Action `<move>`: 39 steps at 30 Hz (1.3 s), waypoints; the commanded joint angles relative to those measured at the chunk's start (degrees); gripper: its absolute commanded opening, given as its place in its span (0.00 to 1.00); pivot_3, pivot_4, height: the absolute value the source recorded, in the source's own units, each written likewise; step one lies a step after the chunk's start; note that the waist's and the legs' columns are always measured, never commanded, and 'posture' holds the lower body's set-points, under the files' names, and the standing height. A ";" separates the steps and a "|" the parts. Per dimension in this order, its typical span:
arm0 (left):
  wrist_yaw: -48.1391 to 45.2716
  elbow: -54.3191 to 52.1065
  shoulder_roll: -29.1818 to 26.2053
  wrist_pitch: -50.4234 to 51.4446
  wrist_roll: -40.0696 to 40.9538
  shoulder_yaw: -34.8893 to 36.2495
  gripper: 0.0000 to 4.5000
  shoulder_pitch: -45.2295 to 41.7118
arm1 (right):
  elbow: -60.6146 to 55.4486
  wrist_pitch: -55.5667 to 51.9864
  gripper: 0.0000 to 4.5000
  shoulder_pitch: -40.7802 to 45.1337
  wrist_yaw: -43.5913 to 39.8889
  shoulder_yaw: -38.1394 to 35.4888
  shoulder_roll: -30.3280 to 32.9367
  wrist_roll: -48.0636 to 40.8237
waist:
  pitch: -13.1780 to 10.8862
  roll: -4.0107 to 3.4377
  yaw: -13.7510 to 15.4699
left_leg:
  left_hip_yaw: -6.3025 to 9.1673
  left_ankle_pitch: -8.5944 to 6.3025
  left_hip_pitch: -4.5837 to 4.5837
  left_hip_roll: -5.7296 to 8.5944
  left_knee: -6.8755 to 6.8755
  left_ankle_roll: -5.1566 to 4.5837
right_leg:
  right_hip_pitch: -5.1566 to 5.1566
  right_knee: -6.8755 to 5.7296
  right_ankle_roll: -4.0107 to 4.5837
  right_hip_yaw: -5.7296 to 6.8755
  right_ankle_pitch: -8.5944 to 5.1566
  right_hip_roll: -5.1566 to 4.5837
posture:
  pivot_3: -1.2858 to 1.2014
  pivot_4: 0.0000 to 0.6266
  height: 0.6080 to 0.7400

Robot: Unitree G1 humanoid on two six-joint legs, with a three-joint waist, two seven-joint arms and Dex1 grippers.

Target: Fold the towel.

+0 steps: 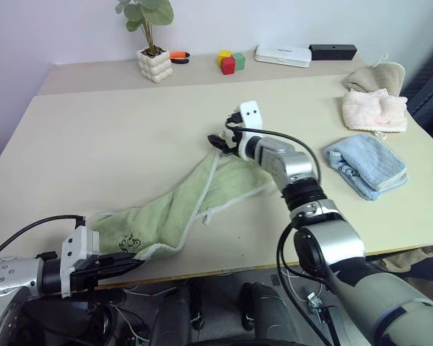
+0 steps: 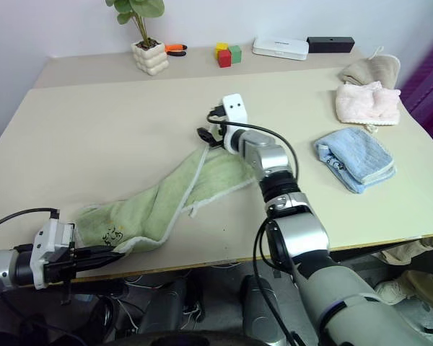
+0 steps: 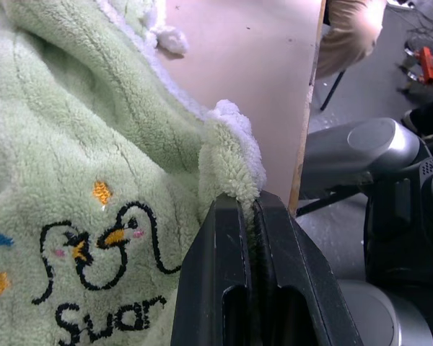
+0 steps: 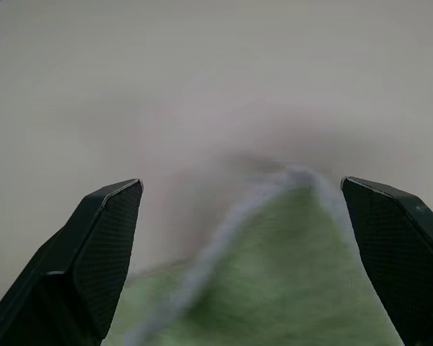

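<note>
Even, soft indoor light; sharp head views, one blurred wrist view.

The counter [image 1: 115, 137] is lit brightly and evenly, with no glare on its pale top. Shadows are faint: a soft one lies just beside the potted plant [image 1: 152, 43] and a thin dark one hugs the right gripper [image 1: 218, 141] above the towel [image 1: 180, 209]. Under the counter's near edge the light drops off into dimness. Both head views are crisp across the counter. The left wrist view is sharp, showing the towel's pile and embroidered mark clearly. The right wrist view is smeared: the towel's corner and the counter behind it are soft and hazy, while the fingers [image 4: 101, 252] stay sharp.
</note>
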State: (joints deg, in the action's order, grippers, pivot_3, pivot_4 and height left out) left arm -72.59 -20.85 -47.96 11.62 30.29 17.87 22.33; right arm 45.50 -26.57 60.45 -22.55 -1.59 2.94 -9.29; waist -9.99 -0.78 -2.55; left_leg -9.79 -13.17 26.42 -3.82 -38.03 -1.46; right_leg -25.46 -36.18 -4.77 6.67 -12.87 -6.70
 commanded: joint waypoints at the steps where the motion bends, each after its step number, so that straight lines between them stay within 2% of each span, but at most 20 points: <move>1: 0.14 -0.78 0.06 -1.05 -0.30 -0.40 0.00 -0.26 | 1.25 -0.38 1.00 2.36 2.30 0.15 -0.18 1.23 | 0.02 0.03 0.08 | -0.07 0.00 0.01 0.00 0.00 0.00 | 0.00 0.01 0.00 0.00 0.00 -0.01 | 0.52 0.24 1.00; 3: 0.38 -1.03 -0.02 -1.16 -0.36 -0.46 0.00 -0.46 | 3.07 0.20 1.00 2.46 2.93 0.81 -0.05 2.25 | 0.05 0.08 0.01 | -0.17 -0.01 0.00 0.00 0.00 0.01 | 0.00 0.01 0.01 0.00 -0.01 -0.01 | 0.52 0.24 1.00; 6: 0.64 -1.66 -0.01 -0.79 -0.07 -0.49 0.00 -0.28 | 6.42 1.74 0.81 3.13 4.98 0.89 0.76 3.88 | 0.04 0.07 -0.10 | -0.23 0.00 -0.01 -0.01 0.02 0.02 | -0.03 0.00 0.02 -0.01 -0.01 -0.01 | 0.52 0.24 1.00; 7: 0.69 -1.85 0.04 -0.56 0.14 -0.50 0.00 -0.12 | 7.30 1.91 0.72 3.40 5.29 0.55 0.90 3.89 | 0.04 0.07 -0.11 | -0.28 0.00 0.00 0.00 0.04 0.03 | -0.07 0.00 0.02 -0.03 -0.01 0.00 | 0.52 0.24 1.00; 13: 0.96 -1.81 0.26 -0.88 -0.10 -0.50 0.00 0.32 | 8.09 1.73 0.02 3.80 3.81 -0.97 0.26 2.37 | 0.04 0.07 -0.30 | -0.40 0.01 -0.03 0.00 0.08 0.04 | -0.11 -0.01 0.01 -0.10 0.00 0.05 | 0.52 0.24 1.00; 19: 3.21 0.42 2.36 -1.93 0.65 0.24 0.00 -3.01 | 7.09 3.30 0.01 5.75 5.29 -5.99 3.53 -0.25 | 0.04 0.06 0.07 | -0.44 0.01 -0.02 0.00 0.08 0.04 | -0.13 0.00 0.02 -0.13 0.00 0.04 | 0.52 0.24 1.00; 22: 11.49 0.59 7.74 2.28 10.53 3.29 0.00 -14.17 | 6.11 5.02 0.01 6.58 5.48 -9.49 7.80 -2.11 | 0.05 0.10 0.47 | -0.40 0.02 -0.03 0.00 0.07 0.02 | -0.08 0.01 0.01 -0.14 0.01 0.00 | 0.52 0.24 1.00; 24: 13.42 3.79 9.17 1.04 9.67 3.31 0.00 -20.45 | 6.51 6.82 0.01 7.43 6.63 -12.45 10.21 -3.79 | 0.07 0.16 0.76 | -0.28 0.04 -0.02 0.00 0.00 -0.01 | 0.03 0.00 0.01 -0.11 0.01 0.01 | 0.52 0.24 1.00; 29: 16.12 22.36 9.99 -7.27 -0.73 -0.05 0.00 -36.10 | 9.25 11.80 0.01 9.30 9.20 -17.35 13.29 -6.33 | 0.09 0.12 -0.05 | -0.42 0.14 -0.15 0.12 0.02 -0.21 | 0.07 -0.04 -0.02 -0.13 0.02 0.08 | 0.52 0.24 1.00; 35: 20.24 61.28 6.89 -26.60 -14.68 -4.78 0.00 -70.59 | 18.01 19.44 0.01 17.91 8.28 -18.43 15.35 -5.81 | -0.04 0.27 -0.14 | -0.46 0.24 -0.13 0.04 0.04 -0.11 | 0.02 -0.07 -0.01 -0.14 0.03 0.23 | 0.52 0.24 1.00; 37: 21.23 70.78 5.81 -32.36 -17.58 -5.78 0.00 -79.56 | 19.67 21.13 0.01 20.75 7.61 -19.21 16.04 -6.52 | -0.04 0.27 -0.13 | -0.53 0.20 -0.09 0.06 0.01 -0.19 | 0.02 -0.01 -0.03 -0.18 0.03 0.20 | 0.52 0.24 1.00; 39: 20.75 76.24 4.69 -37.48 -19.95 -6.79 0.00 -84.80 | 19.35 21.41 0.01 21.83 7.07 -20.55 16.68 -7.97 | -0.04 0.27 -0.18 | -0.59 0.17 -0.07 0.06 0.11 -0.24 | 0.01 0.01 -0.06 -0.18 0.03 0.19 | 0.52 0.24 1.00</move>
State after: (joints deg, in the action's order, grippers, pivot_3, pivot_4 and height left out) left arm -51.76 52.42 -41.61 -21.12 12.22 11.32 -61.10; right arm 66.15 -6.85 80.14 -14.87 -20.50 17.79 -15.45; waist -10.03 -0.52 -2.73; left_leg -10.44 -13.01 26.34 -3.76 -37.86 -1.71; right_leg -25.44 -36.12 -4.87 6.49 -12.86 -6.51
